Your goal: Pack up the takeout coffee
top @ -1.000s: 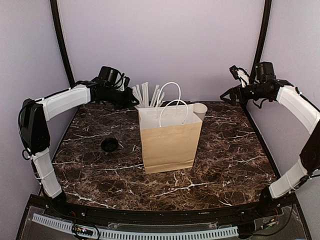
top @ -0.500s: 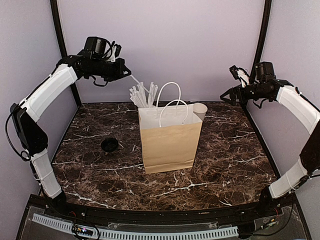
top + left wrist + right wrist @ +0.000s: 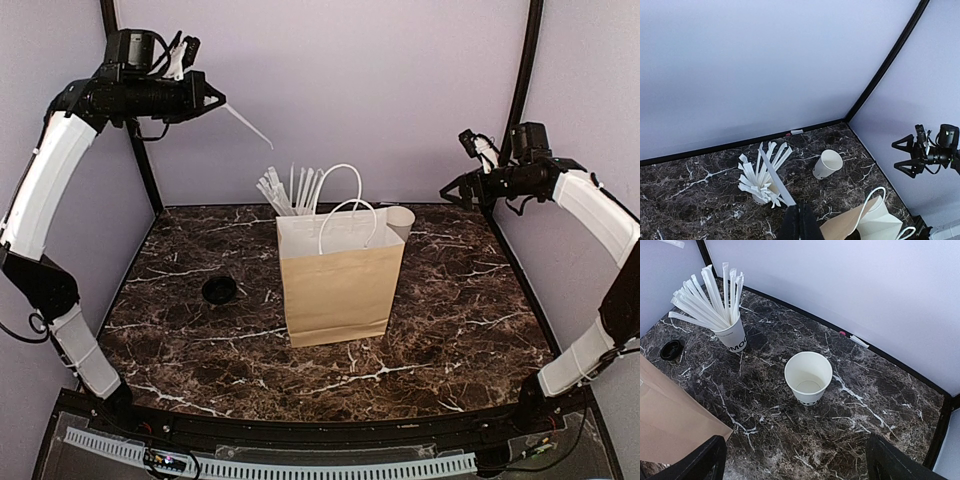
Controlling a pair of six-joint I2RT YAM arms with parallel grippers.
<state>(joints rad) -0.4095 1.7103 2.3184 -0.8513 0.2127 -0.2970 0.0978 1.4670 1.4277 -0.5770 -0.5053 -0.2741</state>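
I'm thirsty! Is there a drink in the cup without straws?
Empty. The right wrist view looks into the upright, lidless cup and shows only its bare white bottom.

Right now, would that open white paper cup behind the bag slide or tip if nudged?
The open white paper cup looks empty inside, so it is probably very light and would skid easily. Its base is narrower than its rim, so a high push may topple it. Lidless, its wall would likely dent if squeezed.
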